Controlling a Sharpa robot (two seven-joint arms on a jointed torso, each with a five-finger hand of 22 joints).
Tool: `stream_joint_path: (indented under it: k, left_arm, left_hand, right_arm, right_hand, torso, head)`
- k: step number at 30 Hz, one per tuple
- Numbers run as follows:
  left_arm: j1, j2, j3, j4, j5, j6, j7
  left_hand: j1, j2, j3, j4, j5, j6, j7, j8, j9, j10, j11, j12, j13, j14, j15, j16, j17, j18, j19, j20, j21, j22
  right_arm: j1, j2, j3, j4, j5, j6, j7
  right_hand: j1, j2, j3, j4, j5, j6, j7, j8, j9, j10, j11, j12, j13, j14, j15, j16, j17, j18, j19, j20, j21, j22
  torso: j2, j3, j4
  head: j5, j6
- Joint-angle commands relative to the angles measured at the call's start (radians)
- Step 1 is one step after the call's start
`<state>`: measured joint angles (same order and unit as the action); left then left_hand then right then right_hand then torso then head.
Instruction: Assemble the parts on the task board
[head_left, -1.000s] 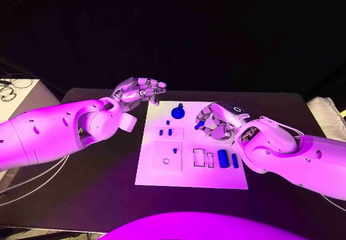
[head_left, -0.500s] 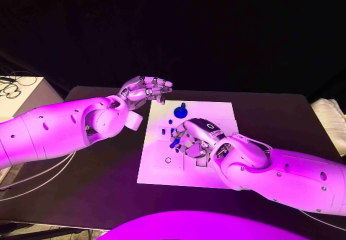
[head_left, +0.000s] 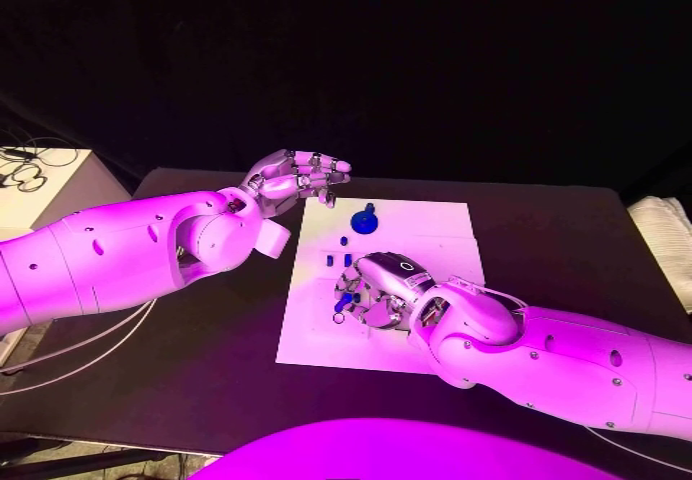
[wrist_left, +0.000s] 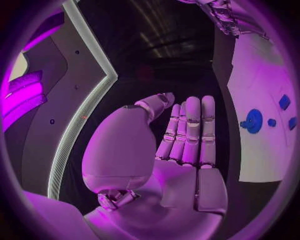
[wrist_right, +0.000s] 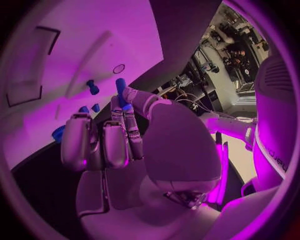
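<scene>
Over the white board (head_left: 433, 225), your right robot hand (head_left: 372, 292) pinches a small blue peg (wrist_right: 120, 86).
Your left robot hand (head_left: 296, 177) hangs past the board's far left corner on the table (head_left: 562, 240), fingers straight and together, holding nothing; a round blue knob (head_left: 361, 222) and small blue pieces (head_left: 338, 259) sit on the board.

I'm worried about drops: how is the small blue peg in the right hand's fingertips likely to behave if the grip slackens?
The blue peg looks like a short, rounded cylinder, so it would probably roll if it fell on the task board. It seems rigid and light. The right hand pinches it only near one end, so it may pivot or slip.
</scene>
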<state>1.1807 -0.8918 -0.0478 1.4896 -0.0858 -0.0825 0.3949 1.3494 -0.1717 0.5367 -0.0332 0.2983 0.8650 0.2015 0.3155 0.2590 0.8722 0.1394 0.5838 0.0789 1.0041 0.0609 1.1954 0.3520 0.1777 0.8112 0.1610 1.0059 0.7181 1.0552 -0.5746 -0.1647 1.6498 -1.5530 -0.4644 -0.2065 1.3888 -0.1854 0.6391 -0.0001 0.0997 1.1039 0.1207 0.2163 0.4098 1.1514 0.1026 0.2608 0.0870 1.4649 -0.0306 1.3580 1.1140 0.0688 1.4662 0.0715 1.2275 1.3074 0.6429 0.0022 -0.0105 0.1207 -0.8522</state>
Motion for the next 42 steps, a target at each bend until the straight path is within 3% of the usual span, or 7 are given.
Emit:
stream_joint_path:
  k: [1,19,42]
  left_arm:
    - [0.001,0.001,0.001,0.002,0.000,0.019,0.002]
    - [0.001,-0.001,0.001,0.001,0.000,0.020,-0.001]
    - [0.001,-0.005,0.001,0.006,0.000,0.020,-0.001]
  left_hand:
    - [0.001,-0.001,-0.005,-0.003,0.002,-0.007,-0.002,-0.001,0.001,-0.006,-0.002,-0.002,-0.001,-0.006,0.002,-0.003,-0.001,0.007,0.009,-0.001,-0.005,-0.001]
    - [0.001,-0.001,-0.005,-0.003,0.002,-0.007,-0.002,-0.001,0.001,-0.006,-0.002,-0.002,-0.001,-0.006,0.002,-0.003,-0.001,0.007,0.009,-0.001,-0.005,-0.001]
    - [0.000,0.000,-0.006,-0.003,0.002,-0.008,-0.002,-0.001,0.002,-0.006,-0.002,-0.001,-0.001,-0.007,0.002,-0.004,-0.001,0.007,0.009,-0.001,-0.006,-0.002]
  right_arm:
    - [-0.002,0.002,0.000,-0.003,-0.044,0.041,-0.024]
    - [-0.003,0.007,-0.003,0.009,-0.053,0.088,-0.027]
    - [-0.018,0.037,-0.008,-0.022,-0.117,0.114,-0.100]
  right_hand:
    - [0.001,0.005,-0.001,-0.005,0.006,-0.004,0.003,0.003,0.001,0.060,-0.053,0.006,0.022,0.021,-0.002,-0.006,-0.001,-0.009,0.042,-0.008,-0.006,0.151]
    - [0.000,0.005,0.000,-0.007,0.008,-0.004,0.004,0.002,0.002,0.059,-0.053,0.005,0.023,0.021,-0.001,-0.006,-0.001,-0.009,0.042,-0.008,-0.006,0.151]
    - [-0.004,0.005,0.001,-0.011,0.011,-0.007,0.004,0.001,0.003,0.058,-0.052,0.002,0.025,0.019,0.000,-0.011,-0.010,-0.008,0.040,-0.007,-0.014,0.149]
  torso:
    - [0.000,0.0003,0.0003]
    - [-0.001,-0.0006,-0.0009]
    - [0.000,-0.0009,0.0004]
  head:
    - [-0.001,-0.003]
    - [0.002,-0.007]
    - [0.001,-0.011]
